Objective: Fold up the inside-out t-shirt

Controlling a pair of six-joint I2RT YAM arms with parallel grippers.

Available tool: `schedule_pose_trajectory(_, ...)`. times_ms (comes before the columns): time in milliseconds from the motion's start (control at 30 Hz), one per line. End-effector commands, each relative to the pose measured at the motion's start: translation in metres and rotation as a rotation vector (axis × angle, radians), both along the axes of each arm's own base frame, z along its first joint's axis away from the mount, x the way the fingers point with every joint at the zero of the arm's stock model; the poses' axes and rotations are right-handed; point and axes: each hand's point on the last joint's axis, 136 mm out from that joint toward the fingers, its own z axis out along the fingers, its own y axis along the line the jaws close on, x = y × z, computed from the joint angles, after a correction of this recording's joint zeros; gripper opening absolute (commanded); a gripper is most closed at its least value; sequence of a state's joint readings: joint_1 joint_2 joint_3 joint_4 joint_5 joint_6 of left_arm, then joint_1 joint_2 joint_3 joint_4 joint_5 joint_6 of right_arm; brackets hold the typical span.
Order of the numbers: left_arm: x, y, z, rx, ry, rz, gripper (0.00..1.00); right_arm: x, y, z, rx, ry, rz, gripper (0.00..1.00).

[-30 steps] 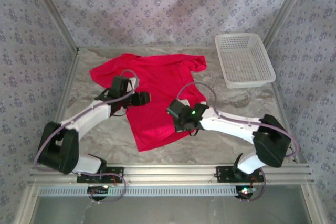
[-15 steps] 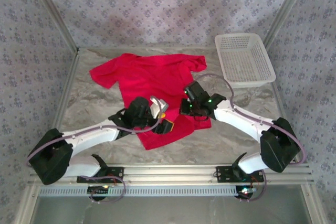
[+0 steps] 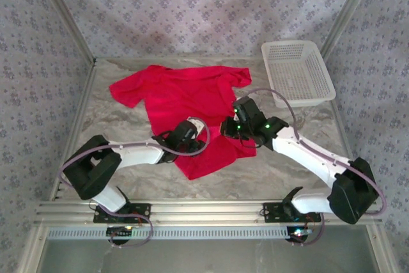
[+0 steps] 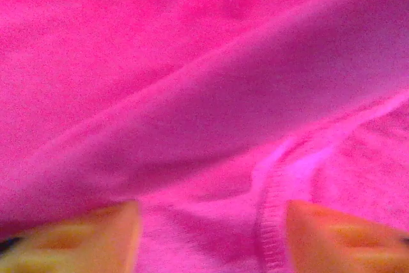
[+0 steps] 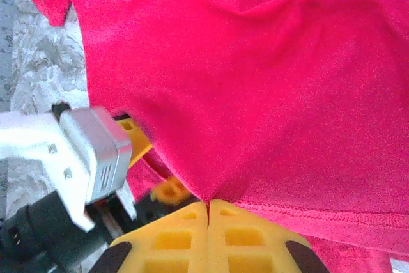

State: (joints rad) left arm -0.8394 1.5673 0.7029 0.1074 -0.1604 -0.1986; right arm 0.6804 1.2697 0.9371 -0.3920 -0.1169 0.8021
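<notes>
One red t-shirt lay spread from the upper left to the centre of the marble counter. The right end effector was pinched closed on a shirt fold, while the left end effector stood open, its orange fingertips apart with cloth between them.

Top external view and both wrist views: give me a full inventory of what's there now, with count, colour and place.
t-shirt: 1, bright red, spread over the middle and far left of the table, lower part bunched between the grippers.
basket: 1, white mesh, far right corner.
table: 1, grey marbled.
walls: grey-blue floral pattern, on three sides.
arms: 2, white with black joints, bases at the near edge.
left gripper: 1, orange fingers, apart with shirt cloth between them.
right gripper: 1, yellow fingers, shut on the t-shirt's right side.
</notes>
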Motion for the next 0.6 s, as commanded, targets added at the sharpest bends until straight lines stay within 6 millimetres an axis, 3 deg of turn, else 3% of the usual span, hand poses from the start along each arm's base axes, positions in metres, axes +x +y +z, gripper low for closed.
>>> schedule_pose_trajectory(0,0.014,0.022,-0.003,0.042,0.005,0.107,0.34,-0.005,-0.013,0.001,0.003,0.010,-0.030,0.00)
schedule_pose_trajectory(67,0.013,0.029,-0.001,0.030,0.009,0.122,0.25,-0.006,-0.017,0.001,0.010,0.009,-0.034,0.00)
schedule_pose_trajectory(167,0.014,0.038,0.000,0.036,0.007,0.148,0.00,-0.005,-0.017,0.000,0.018,0.015,-0.029,0.00)
schedule_pose_trajectory(267,0.013,0.035,0.010,0.002,0.014,0.132,0.00,-0.004,-0.019,-0.004,0.015,0.022,-0.029,0.00)
schedule_pose_trajectory(300,0.011,0.028,0.017,-0.033,0.006,0.107,0.04,-0.003,-0.020,-0.006,0.014,0.030,-0.029,0.00)
schedule_pose_trajectory(367,0.005,0.012,0.037,-0.129,-0.041,0.040,0.32,0.000,-0.022,-0.011,0.010,0.050,-0.038,0.00)
schedule_pose_trajectory(433,-0.005,-0.007,0.051,-0.206,-0.117,-0.064,0.54,0.005,-0.024,-0.014,0.015,0.065,-0.046,0.00)
schedule_pose_trajectory(500,-0.013,-0.021,0.057,-0.234,-0.169,-0.127,0.62,0.009,-0.024,-0.013,0.037,0.075,-0.057,0.00)
schedule_pose_trajectory(567,-0.014,-0.032,0.058,-0.249,-0.184,-0.148,0.64,0.012,-0.023,-0.011,0.056,0.080,-0.056,0.00)
